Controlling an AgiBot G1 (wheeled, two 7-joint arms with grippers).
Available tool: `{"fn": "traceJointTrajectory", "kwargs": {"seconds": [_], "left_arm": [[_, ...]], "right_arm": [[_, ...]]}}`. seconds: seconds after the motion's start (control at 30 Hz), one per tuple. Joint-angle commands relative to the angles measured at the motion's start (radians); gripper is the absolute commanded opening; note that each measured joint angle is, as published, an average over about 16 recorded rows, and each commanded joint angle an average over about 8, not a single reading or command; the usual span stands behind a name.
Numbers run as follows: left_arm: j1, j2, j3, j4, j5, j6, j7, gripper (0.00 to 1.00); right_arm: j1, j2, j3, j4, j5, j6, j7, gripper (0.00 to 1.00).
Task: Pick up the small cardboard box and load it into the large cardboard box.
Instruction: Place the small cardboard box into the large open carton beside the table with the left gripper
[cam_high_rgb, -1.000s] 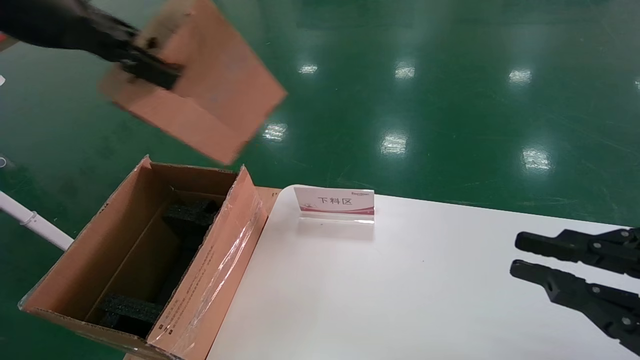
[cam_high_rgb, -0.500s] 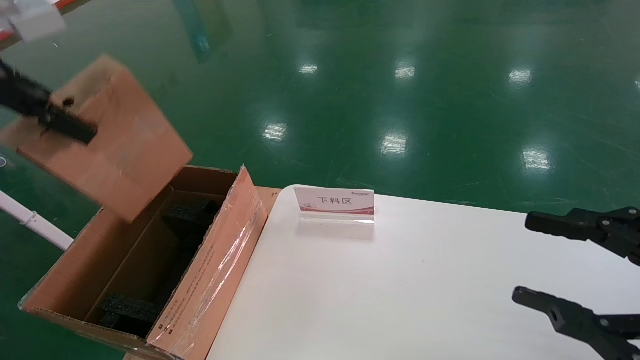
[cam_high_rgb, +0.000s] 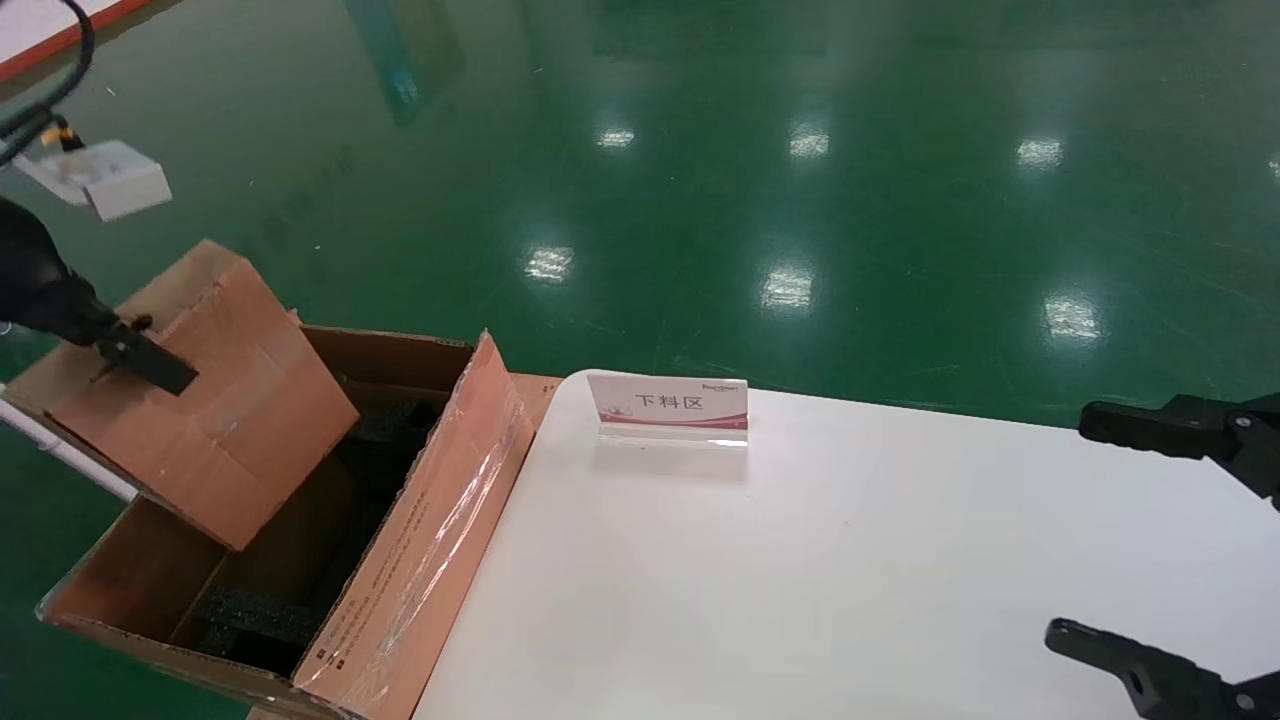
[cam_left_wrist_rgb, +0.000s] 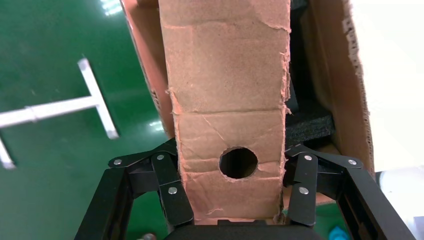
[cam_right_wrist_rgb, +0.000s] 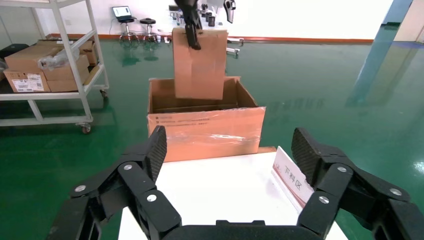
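Observation:
The small cardboard box (cam_high_rgb: 210, 400), brown with a round hole (cam_left_wrist_rgb: 238, 162), hangs tilted in my left gripper (cam_high_rgb: 150, 362). Its lower end dips into the open top of the large cardboard box (cam_high_rgb: 430, 510) at the far end. The left wrist view shows my left gripper (cam_left_wrist_rgb: 232, 150) shut on the small box (cam_left_wrist_rgb: 227, 75), one finger on each side, with black foam (cam_left_wrist_rgb: 310, 125) and the large box's wall (cam_left_wrist_rgb: 350, 75) below. My right gripper (cam_high_rgb: 1075, 528) is wide open and empty over the table's right side. The right wrist view shows both boxes, small (cam_right_wrist_rgb: 200, 65) and large (cam_right_wrist_rgb: 205, 132).
The large box stands off the left edge of the white table (cam_high_rgb: 800, 580). A small sign card (cam_high_rgb: 668, 405) stands near the table's far edge. A white pipe (cam_high_rgb: 60, 450) runs left of the box. A rack with cartons (cam_right_wrist_rgb: 45, 70) stands farther off.
My left gripper has carried the small box left and down, from above the large box into its opening. My right gripper's fingers have spread wider apart.

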Motion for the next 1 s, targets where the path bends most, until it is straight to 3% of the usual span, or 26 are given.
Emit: {"fn": "traceJointTrajectory", "kwargs": {"seconds": [0.03, 0.6, 1.0], "left_arm": [[0.027, -0.006, 0.01, 0.009, -0.006, -0.015, -0.006, 0.0], [0.196, -0.013, 0.015, 0.081, -0.062, -0.128, -0.039, 0.0], [0.266, 0.006, 0.04, 0.127, -0.03, -0.18, -0.046, 0.0]], "right_arm": [[0.0, 0.0, 0.0, 0.0, 0.0, 0.0, 0.0, 1.0], [0.0, 0.0, -0.001, 0.0, 0.001, 0.0, -0.001, 1.0], [0.0, 0.001, -0.002, 0.0, 0.001, 0.001, -0.001, 1.0]]}}
